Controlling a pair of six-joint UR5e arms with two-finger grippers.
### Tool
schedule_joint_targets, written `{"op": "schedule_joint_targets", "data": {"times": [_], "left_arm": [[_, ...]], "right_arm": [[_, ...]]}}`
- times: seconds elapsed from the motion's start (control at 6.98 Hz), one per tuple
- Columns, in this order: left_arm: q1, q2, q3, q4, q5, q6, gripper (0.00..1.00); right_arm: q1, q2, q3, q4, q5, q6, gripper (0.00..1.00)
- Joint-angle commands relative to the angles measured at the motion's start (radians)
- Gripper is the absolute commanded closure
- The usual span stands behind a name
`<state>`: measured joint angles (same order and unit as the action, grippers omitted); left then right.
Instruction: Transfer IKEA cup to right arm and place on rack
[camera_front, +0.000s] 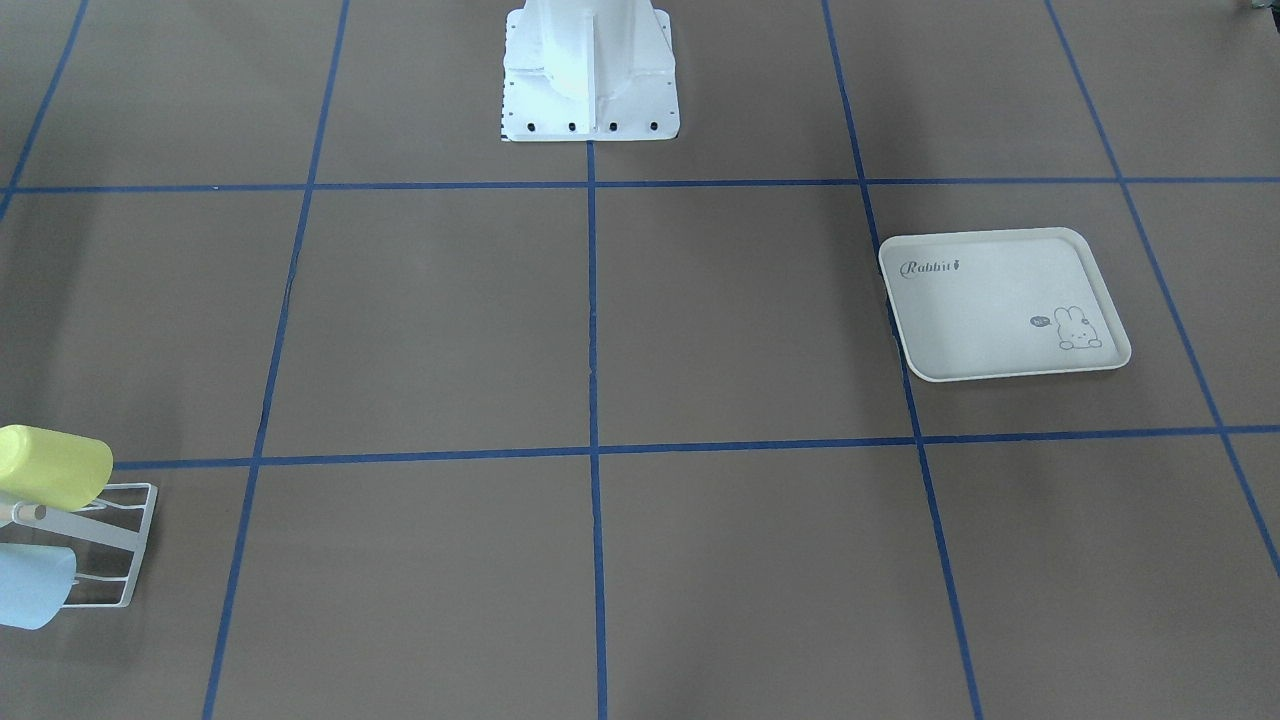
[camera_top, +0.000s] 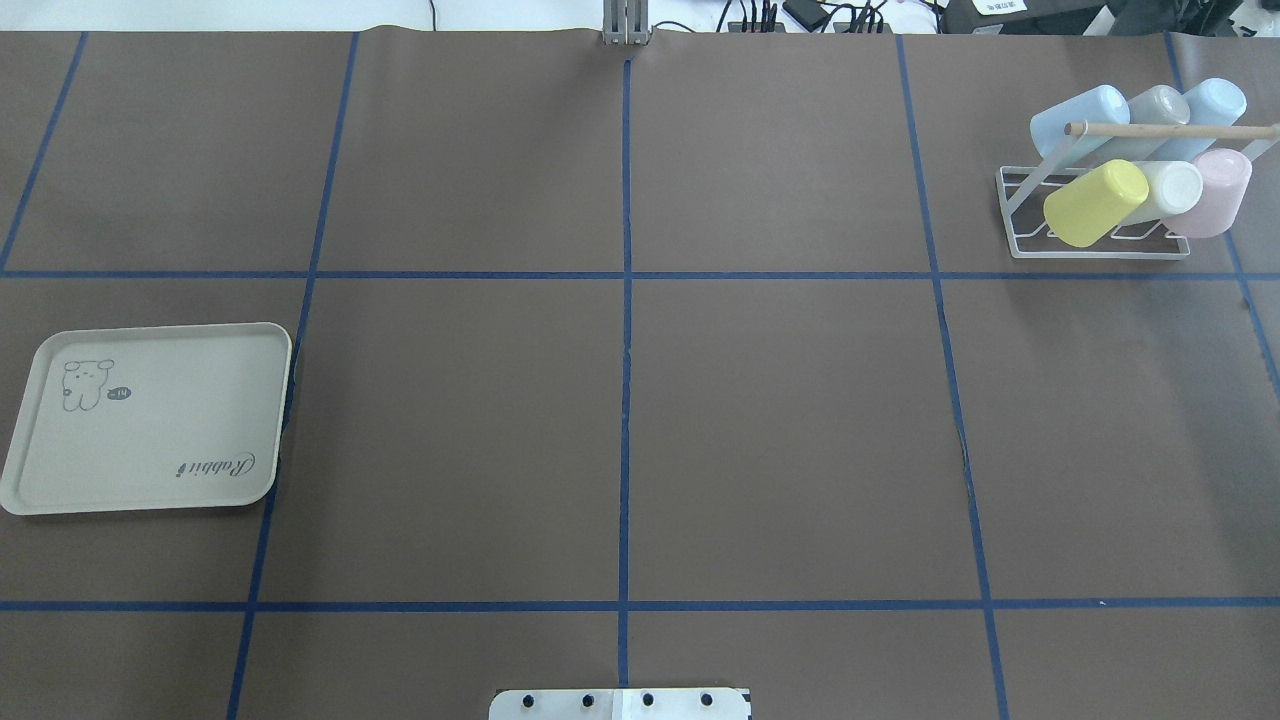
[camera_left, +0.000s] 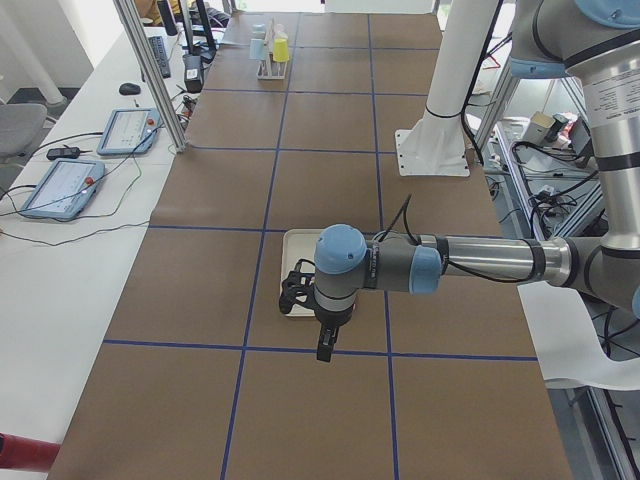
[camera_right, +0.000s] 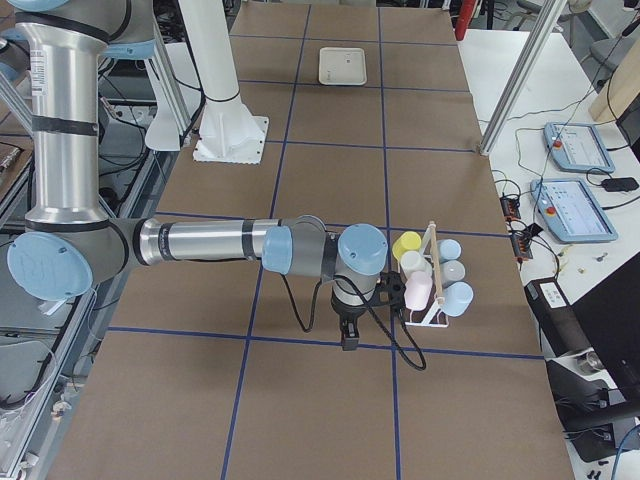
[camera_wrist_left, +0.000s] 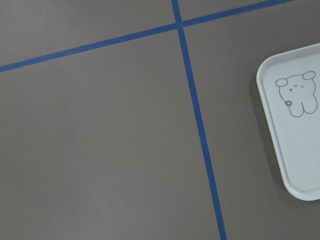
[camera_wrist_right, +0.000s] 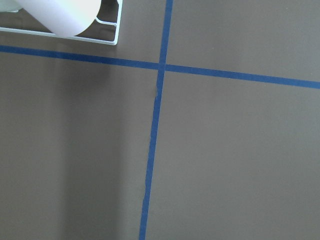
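Brown paper-covered surface (camera_top: 780, 440) w/ blue tape grid. Over it the left arm (camera_left: 480, 262) reaches out level above the cream rabbit-print tray (camera_top: 160, 440), which lies flat on the robot's left. The right arm (camera_right: 200, 240) reaches toward the white wire rack (camera_top: 1090, 255) w/ pale wooden rod (camera_top: 1170, 130), far right corner. Six plastic cups sit tilted on the rack. Front row: yellow cup (camera_top: 1095, 203), white cup (camera_top: 1172, 190), pink cup (camera_top: 1222, 190). Back row: two pale blue, one grey btw them. Which is the task's cup: can't tell. The left gripper (camera_left: 325, 345) hangs pointing down nr the tray's edge, the right gripper (camera_right: 348, 335) just beside the rack's pink end. Both are holding nothing. How far open either is: can't tell.
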<state>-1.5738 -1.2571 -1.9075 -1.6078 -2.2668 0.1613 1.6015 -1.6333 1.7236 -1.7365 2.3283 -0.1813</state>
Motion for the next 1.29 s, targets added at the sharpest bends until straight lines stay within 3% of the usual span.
{"op": "schedule_joint_targets", "data": {"times": [0.0, 1.15], "left_arm": [[0.0, -0.001, 0.007, 0.0, 0.001, 0.001, 0.0], [0.0, -0.001, 0.021, -0.001, 0.0, 0.003, 0.0]], "right_arm": [[0.0, 0.001, 0.01, 0.0, 0.032, -0.001, 0.0], [0.0, 0.003, 0.022, 0.005, 0.042, -0.003, 0.01]]}}
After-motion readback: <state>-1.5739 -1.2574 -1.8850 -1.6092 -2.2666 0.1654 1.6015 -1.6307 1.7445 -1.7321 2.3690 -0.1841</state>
